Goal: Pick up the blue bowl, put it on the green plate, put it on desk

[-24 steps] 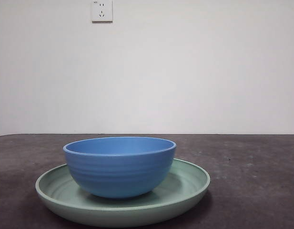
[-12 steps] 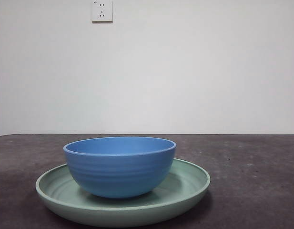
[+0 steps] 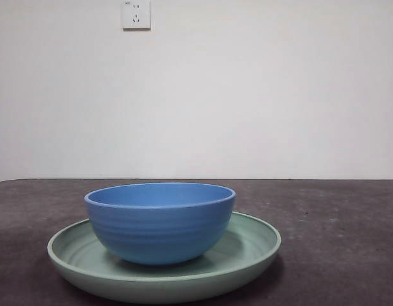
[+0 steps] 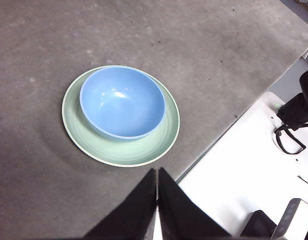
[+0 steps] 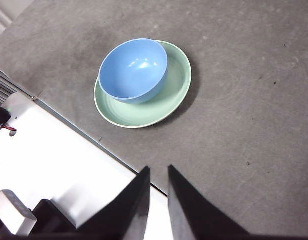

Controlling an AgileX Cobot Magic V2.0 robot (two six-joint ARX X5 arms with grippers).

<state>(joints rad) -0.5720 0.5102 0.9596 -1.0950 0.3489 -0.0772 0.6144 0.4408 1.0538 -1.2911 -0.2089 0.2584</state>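
Observation:
The blue bowl stands upright inside the green plate, a little left of the plate's middle, and the plate rests on the desk. No gripper shows in the front view. In the left wrist view my left gripper is shut and empty, held high and back from the bowl and plate. In the right wrist view my right gripper has a narrow gap between its jaws and is empty, high above and away from the bowl and plate.
A white wall with a power socket stands behind the desk. The desk's near edge runs close to the plate, with a white surface beyond it that holds black cables and gear.

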